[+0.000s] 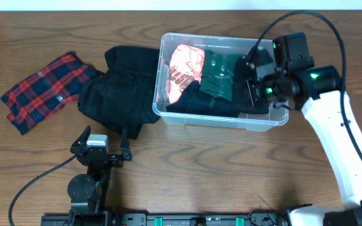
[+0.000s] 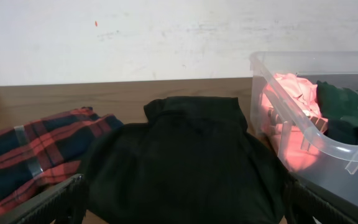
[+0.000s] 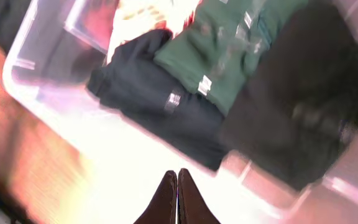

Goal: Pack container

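Note:
The container [image 1: 231,123] is a clear plastic bin at the table's middle back. Inside lie a pink garment [image 1: 184,69], a green garment [image 1: 217,74] and a folded black garment [image 1: 209,103]. My right gripper [image 1: 254,81] hovers over the container's right end. In the right wrist view its fingertips [image 3: 177,177] press together with nothing between them, above the container's wall [image 3: 42,93], which is blurred. My left gripper [image 1: 101,145] stands wide open near the table's front edge, short of a black garment [image 2: 179,149] lying left of the container [image 2: 328,143].
A red and blue plaid cloth [image 1: 46,91] lies at the far left of the table, beside the black garment [image 1: 115,88]. In the left wrist view the plaid cloth [image 2: 30,155] shows at the left and a pale wall stands behind the table.

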Motion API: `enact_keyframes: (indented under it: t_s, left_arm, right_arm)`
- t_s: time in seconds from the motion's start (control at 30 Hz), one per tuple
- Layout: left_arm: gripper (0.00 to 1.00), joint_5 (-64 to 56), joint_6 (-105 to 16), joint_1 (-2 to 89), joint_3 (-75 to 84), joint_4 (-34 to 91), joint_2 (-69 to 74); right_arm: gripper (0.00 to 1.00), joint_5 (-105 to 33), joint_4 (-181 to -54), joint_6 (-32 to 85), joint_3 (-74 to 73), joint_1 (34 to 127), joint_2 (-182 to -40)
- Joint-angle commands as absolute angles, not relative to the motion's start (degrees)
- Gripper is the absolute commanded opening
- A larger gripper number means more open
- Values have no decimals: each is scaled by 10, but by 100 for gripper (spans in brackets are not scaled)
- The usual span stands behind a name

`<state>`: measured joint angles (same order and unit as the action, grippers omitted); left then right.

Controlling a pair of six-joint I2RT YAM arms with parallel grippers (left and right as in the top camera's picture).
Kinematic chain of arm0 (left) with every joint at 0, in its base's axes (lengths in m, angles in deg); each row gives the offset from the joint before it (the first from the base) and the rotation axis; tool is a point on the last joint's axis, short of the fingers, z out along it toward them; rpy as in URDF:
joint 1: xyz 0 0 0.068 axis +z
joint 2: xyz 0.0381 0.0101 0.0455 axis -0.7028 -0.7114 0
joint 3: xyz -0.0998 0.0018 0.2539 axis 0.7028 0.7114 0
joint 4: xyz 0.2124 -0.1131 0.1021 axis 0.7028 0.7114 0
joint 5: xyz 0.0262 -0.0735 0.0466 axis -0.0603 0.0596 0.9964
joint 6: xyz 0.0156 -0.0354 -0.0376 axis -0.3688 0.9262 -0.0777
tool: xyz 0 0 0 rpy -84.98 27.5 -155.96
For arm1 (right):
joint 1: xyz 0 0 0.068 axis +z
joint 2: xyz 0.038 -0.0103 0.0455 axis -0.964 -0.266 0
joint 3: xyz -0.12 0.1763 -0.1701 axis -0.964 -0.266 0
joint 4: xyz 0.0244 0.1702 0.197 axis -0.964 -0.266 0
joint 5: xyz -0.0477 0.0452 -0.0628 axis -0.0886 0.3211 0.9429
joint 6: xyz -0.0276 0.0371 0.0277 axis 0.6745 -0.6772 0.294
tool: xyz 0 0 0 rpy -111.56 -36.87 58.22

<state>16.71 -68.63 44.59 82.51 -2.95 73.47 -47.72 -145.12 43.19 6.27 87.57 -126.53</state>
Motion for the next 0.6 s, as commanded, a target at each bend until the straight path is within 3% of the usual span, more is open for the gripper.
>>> enact_keyframes:
  t_s: [0.0, 0.2, 0.57]
  left_arm:
    - [98, 166, -681, 448, 840, -19, 735]
    - [98, 166, -681, 448, 840, -19, 735]
    - [98, 166, -681, 448, 840, -19, 735]
  right_arm:
    - [1, -458, -1512, 425, 71, 876, -1248]
    - [1, -355, -1599, 353, 58, 876, -1249]
    - [1, -324, -1661, 322, 56, 876, -1249]
